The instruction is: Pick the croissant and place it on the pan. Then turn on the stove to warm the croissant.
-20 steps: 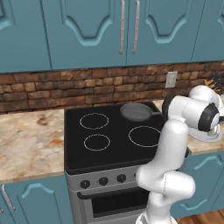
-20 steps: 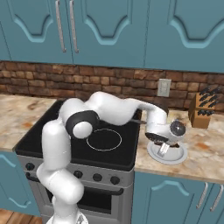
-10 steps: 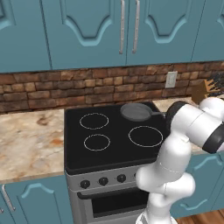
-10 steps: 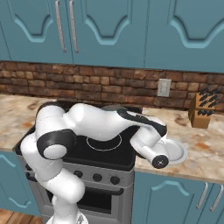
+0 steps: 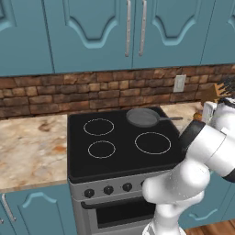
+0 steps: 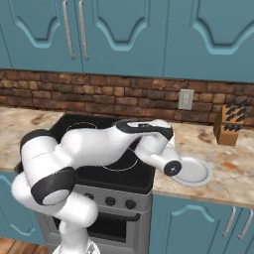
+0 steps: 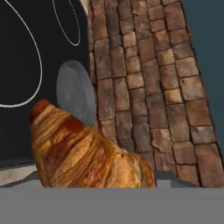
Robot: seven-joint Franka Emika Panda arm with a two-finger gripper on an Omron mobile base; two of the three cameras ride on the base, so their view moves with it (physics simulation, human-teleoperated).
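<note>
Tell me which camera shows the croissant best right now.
The hand view: the croissant looms large and close, its golden layers clear, with the pan beyond it. The left base view gives just an orange sliver by the arm; the right base view adds nothing.

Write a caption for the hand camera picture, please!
Golden-brown ridged croissant looms close, round dark grey pan beyond on the black glass stove.

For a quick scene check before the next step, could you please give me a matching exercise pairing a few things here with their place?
Things:
1. croissant
2. pan
3. white plate
4. knife block

Places:
A. flat on the counter right of the stove
B. against the brick wall at the far right of the counter
C. close up at the bottom of the hand view
D. on the stove's back right burner

Pairs: 1-C, 2-D, 3-A, 4-B
</note>
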